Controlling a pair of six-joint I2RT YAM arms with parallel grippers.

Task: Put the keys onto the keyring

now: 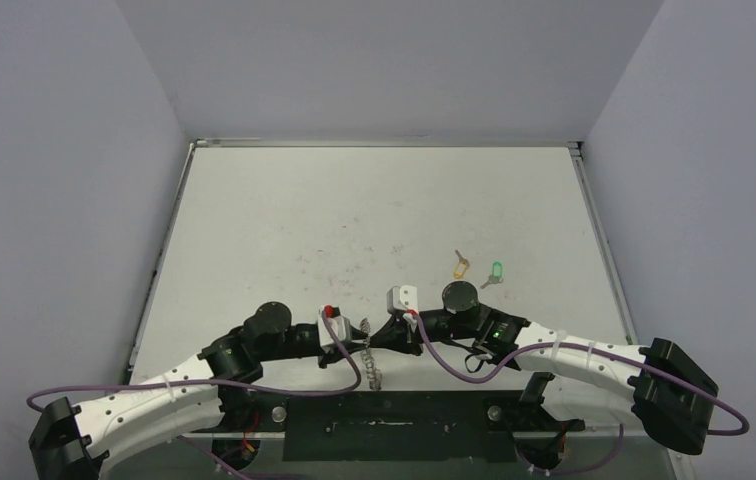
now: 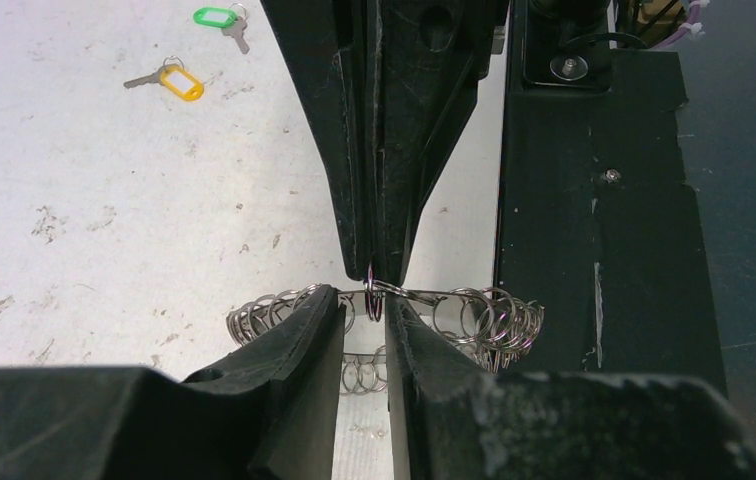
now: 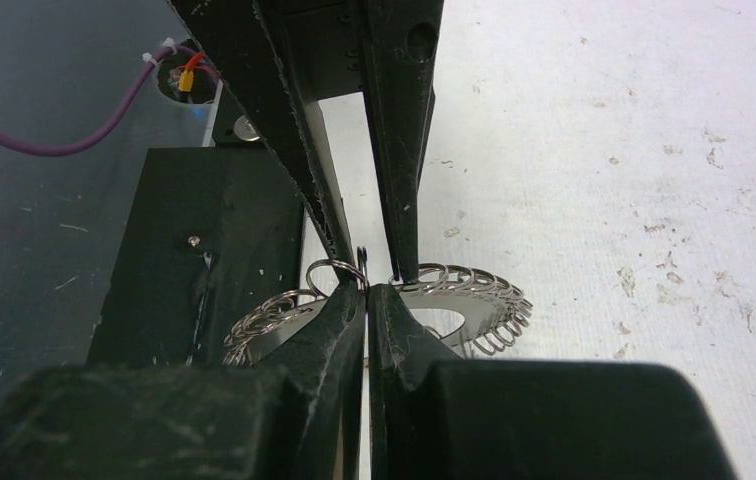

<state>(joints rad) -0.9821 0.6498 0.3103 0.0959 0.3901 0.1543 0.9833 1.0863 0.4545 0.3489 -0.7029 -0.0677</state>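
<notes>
The keyring [image 1: 373,362], silvery and fringed with wire loops, is held off the table between both grippers near the front edge. My left gripper [image 1: 359,335] has its jaws a narrow gap apart on the ring's rim [image 2: 484,315], and its own fingers [image 2: 304,340] straddle that rim. My right gripper [image 1: 382,333] is shut on one small loop of the ring [image 3: 464,300], its pads [image 3: 344,320] almost touching. The yellow-orange key [image 1: 461,265] and the green key [image 1: 496,271] lie on the table beyond the right arm. Both keys show in the left wrist view, yellow-orange [image 2: 182,83] and green [image 2: 215,16].
The black base plate [image 1: 394,425] runs along the near edge just under the ring and also shows in the left wrist view [image 2: 594,250]. Purple cables [image 1: 454,365] loop off both wrists. The white table [image 1: 374,210] is scuffed and walled on three sides.
</notes>
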